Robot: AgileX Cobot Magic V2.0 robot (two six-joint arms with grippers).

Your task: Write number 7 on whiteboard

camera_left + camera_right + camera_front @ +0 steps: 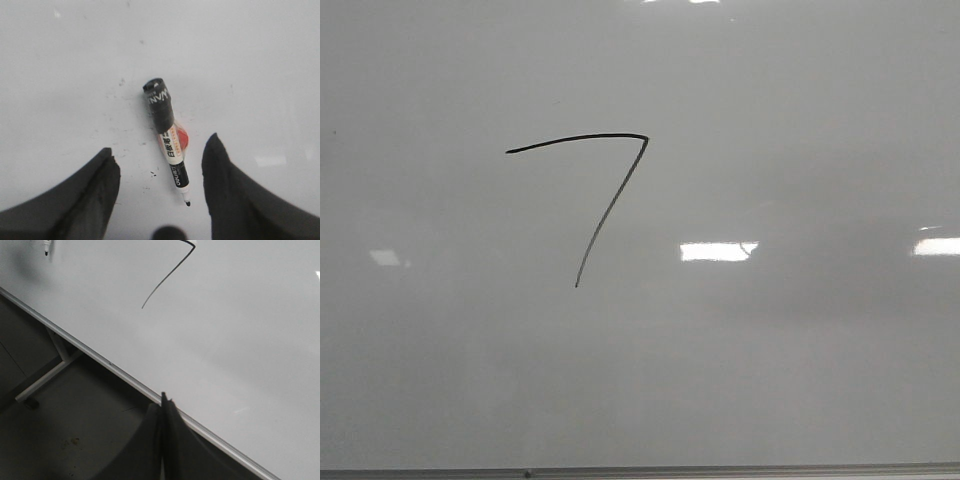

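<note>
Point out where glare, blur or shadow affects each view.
Front view: bright rectangular glare patches on the whiteboard beside the sharp number 7. Left wrist view: the marker is soft, the open left tool blurred dark. Right wrist view: the shut right tool is blurry; floor under the board lies in shadow.

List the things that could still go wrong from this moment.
1. The marker lies uncapped on the whiteboard between the open left fingers; a nudge could drag its tip and leave a stray mark.
2. The finished number 7 may be fresh ink; an arm sweeping over it could smear it.
3. The right gripper, shut, sits at the frame edge and could knock it.
</note>
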